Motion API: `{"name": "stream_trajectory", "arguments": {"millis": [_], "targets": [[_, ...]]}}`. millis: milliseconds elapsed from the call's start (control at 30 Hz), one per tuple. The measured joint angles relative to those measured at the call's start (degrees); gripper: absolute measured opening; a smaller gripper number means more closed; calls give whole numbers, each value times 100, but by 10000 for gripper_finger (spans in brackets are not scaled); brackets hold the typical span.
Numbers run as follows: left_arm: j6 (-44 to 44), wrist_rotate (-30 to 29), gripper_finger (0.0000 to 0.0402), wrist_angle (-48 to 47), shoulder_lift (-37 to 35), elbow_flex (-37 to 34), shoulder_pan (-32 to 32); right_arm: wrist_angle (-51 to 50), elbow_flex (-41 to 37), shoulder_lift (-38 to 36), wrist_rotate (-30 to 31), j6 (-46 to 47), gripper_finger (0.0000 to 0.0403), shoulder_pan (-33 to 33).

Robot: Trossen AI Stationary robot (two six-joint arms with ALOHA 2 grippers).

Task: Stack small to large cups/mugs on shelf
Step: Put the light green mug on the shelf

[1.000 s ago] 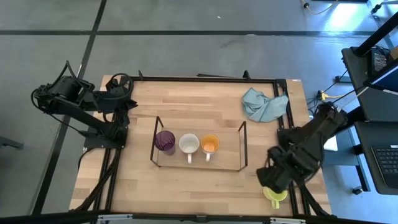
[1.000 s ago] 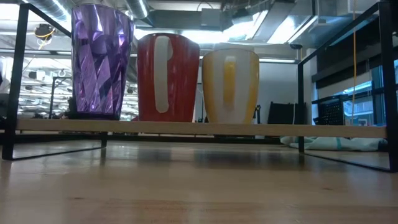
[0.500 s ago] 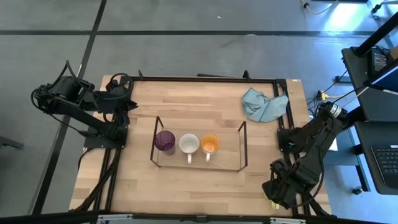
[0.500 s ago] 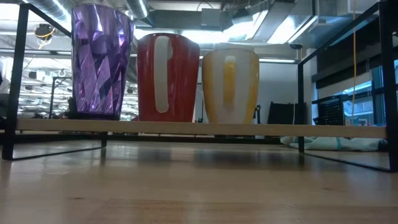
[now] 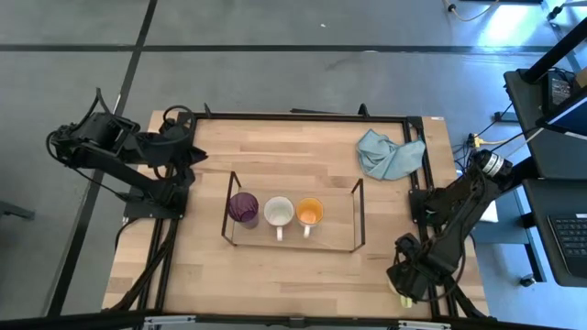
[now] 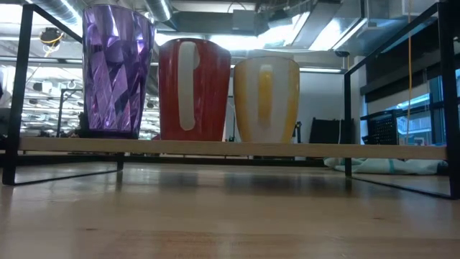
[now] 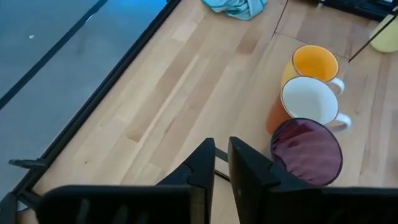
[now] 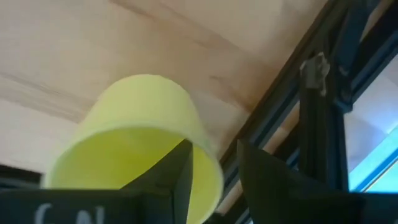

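Note:
A dark purple cup [image 5: 243, 209], a brown-orange mug with a white inside [image 5: 279, 213] and an orange mug [image 5: 310, 213] stand in a row on the black wire shelf [image 5: 358, 220]. The low view shows them upright on its board [image 6: 230, 149]. The yellow-green mug [image 8: 143, 124] stands on the table at the near right corner. My right gripper [image 8: 214, 171] is low over it and open, one finger inside the rim and one outside; the gripper hides most of the mug in the high view [image 5: 402, 299]. My left gripper [image 7: 222, 162] is shut and empty at the far left [image 5: 188, 154].
A light blue cloth [image 5: 389, 154] lies crumpled at the far right corner. The black table frame [image 8: 323, 106] runs close beside the yellow-green mug. The shelf has free room to the right of the orange mug [image 5: 337, 220].
My right gripper has moved toward the table's near edge and down over the yellow-green mug, which it now covers in the high view. My left gripper has stayed where it was. The three cups on the shelf have stayed where they were.

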Motion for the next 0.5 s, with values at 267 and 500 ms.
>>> {"name": "stream_trajectory", "arguments": {"millis": [267,500], "targets": [[-126,-2,41,-2,28,0,4,84,-202,0,-5,-136,117,168],[-141,-43,41,-4,45,0,4,181,-202,-58,-5,-142,51,195]]}}
